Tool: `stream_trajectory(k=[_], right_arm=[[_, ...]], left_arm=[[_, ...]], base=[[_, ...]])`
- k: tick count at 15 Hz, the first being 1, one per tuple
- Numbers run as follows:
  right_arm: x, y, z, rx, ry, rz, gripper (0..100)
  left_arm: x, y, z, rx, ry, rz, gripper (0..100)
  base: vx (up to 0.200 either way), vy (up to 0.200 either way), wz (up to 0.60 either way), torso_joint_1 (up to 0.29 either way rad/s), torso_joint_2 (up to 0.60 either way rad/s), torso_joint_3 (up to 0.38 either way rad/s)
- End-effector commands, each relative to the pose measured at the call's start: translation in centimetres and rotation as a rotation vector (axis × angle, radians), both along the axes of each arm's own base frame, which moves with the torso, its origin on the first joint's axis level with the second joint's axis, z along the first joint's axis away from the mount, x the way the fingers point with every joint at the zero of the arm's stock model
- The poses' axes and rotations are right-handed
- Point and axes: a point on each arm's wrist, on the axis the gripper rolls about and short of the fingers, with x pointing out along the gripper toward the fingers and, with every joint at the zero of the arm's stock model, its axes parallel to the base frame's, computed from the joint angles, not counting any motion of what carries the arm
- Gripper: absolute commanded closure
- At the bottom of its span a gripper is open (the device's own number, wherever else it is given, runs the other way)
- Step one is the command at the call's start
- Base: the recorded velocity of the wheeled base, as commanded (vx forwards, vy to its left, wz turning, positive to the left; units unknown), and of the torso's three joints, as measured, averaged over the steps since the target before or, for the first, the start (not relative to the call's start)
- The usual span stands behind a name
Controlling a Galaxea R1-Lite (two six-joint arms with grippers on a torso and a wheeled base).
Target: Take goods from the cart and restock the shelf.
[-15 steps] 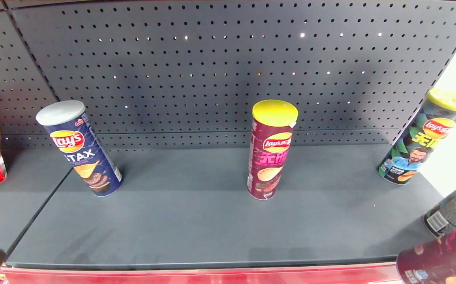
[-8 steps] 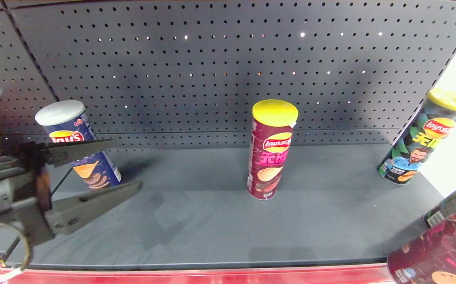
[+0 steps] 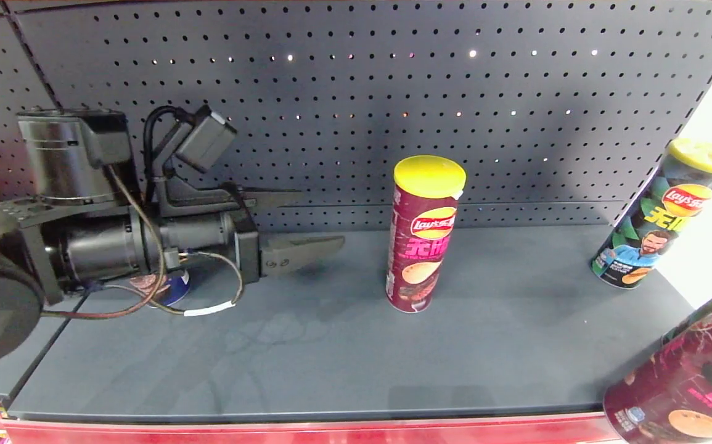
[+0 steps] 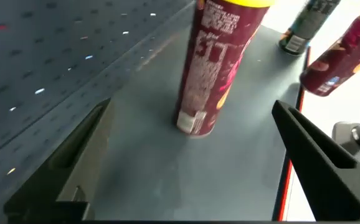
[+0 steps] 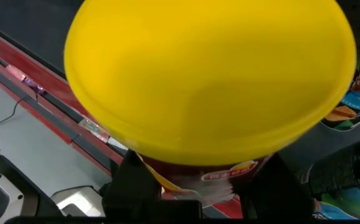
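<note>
Maroon can (image 3: 420, 246) shelved, second maroon can (image 3: 682, 394) clamped in right tool (image 5: 202, 196); left tool (image 3: 319, 219) agape

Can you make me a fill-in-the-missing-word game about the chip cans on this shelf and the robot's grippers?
1. The standing maroon can on the shelf has a ____ lid.
2. The left gripper beside it is ____, holding nothing.
3. The right gripper holds a second can of the same colour, ____.
4. The can with a man's picture stands at the shelf's ____ end.
Missing words: yellow; open; maroon; right.
</note>
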Motion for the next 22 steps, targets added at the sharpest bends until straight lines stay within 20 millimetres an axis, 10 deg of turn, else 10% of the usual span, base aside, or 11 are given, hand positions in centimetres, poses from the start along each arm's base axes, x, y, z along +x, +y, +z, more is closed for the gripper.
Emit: stream_trajectory(k=[1, 22], right_arm=[[0.0, 0.0, 0.0, -0.001, -0.001, 0.000, 100], [-0.4, -0.1, 1.1, 0.003, -0.047, -0.023, 100]], left_arm=[[1.4, -2.0, -1.2, 0.016, 0.031, -0.038, 0], [6.0, -7.1, -2.1, 0.020, -0.050, -0.108, 0]], base=[[0.000, 0.000, 0.00, 0.000, 0.00, 0.000], [0.000, 0.000, 0.00, 0.000, 0.00, 0.000]])
